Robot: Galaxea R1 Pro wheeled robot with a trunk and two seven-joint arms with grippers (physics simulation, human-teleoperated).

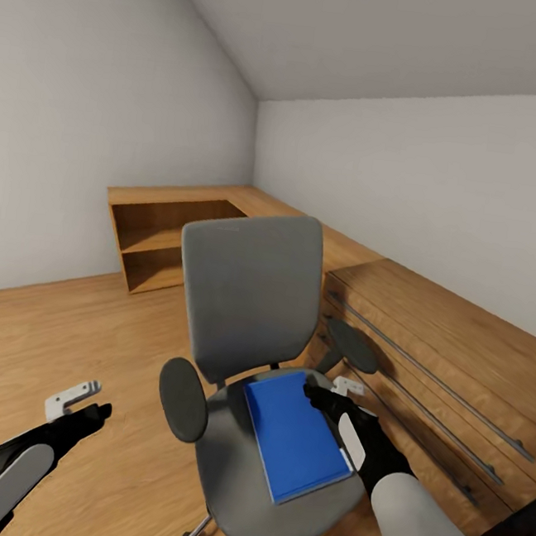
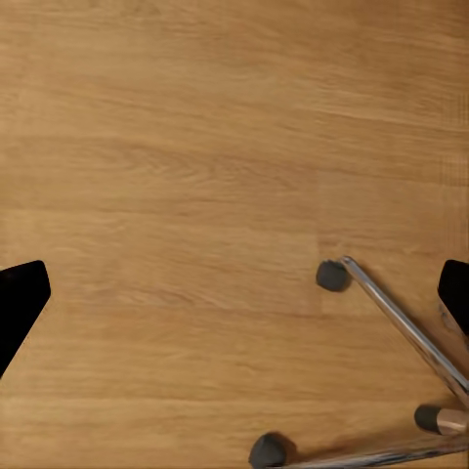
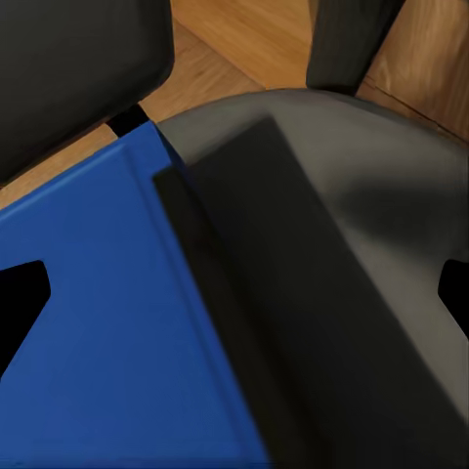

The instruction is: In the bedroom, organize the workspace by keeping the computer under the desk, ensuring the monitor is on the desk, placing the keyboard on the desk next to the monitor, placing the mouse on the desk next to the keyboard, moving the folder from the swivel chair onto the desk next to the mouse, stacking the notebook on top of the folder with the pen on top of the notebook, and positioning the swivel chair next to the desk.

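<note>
The grey swivel chair (image 1: 248,299) stands in the middle of the head view with its back to the corner of the room. A bright blue folder (image 1: 291,433) lies flat on its seat. My right gripper (image 1: 327,390) hovers open over the folder's far right edge, close to the chair's right armrest (image 1: 352,344). In the right wrist view the open right gripper (image 3: 244,293) spans the folder (image 3: 107,322) edge and the bare grey seat (image 3: 362,293). My left gripper (image 1: 91,398) is open above the floor, left of the chair. Its wrist view looks down past the open left gripper (image 2: 244,293) at a chrome base leg (image 2: 401,327).
A light wood drawer chest (image 1: 440,363) with long bar handles stands close on the chair's right. An open wooden shelf unit (image 1: 163,239) fills the far corner. Wood floor (image 1: 60,336) spreads to the left. The chair's left armrest (image 1: 182,400) juts toward my left arm.
</note>
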